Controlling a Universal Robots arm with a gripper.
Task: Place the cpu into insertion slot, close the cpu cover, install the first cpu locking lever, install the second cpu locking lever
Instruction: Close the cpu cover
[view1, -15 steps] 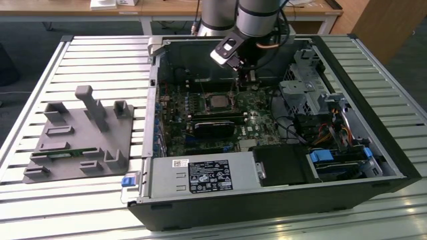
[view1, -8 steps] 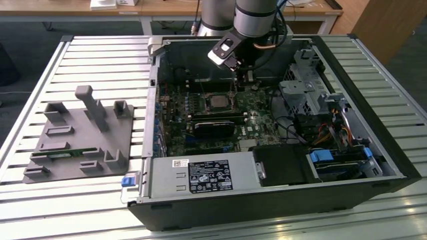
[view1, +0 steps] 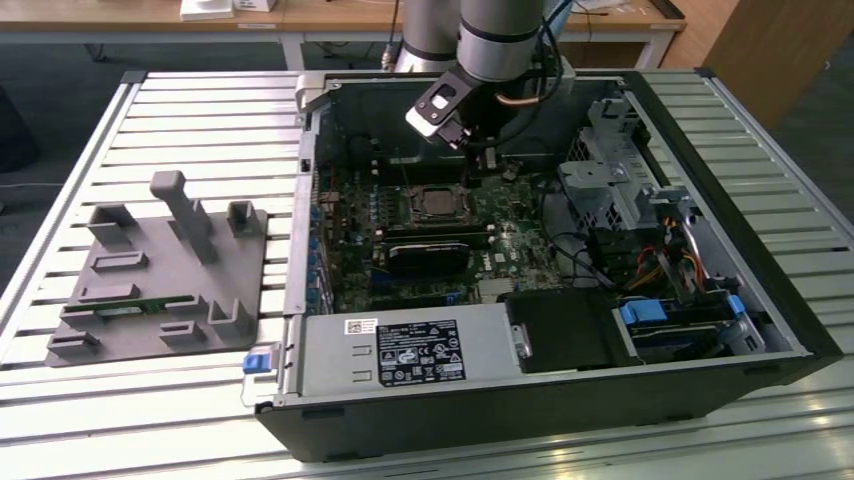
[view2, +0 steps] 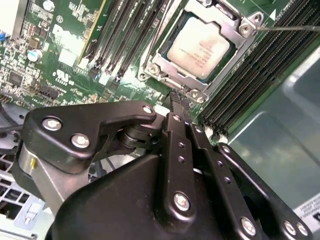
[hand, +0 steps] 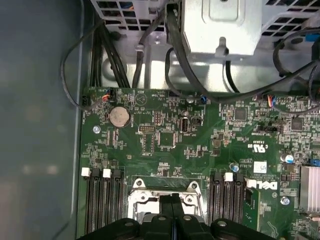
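Cpu (view2: 200, 47) lies in the slot (view1: 434, 204), cover (view2: 239, 40) down over its edges.
Hand (view2: 179, 97) hangs just beside the slot, fingers pressed together and empty, probably forming a narrow tip for the lever (view2: 290, 28).

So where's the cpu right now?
In the second wrist view, the cpu lies framed by the cpu cover, between two banks of long black slots, just beyond the gripper.
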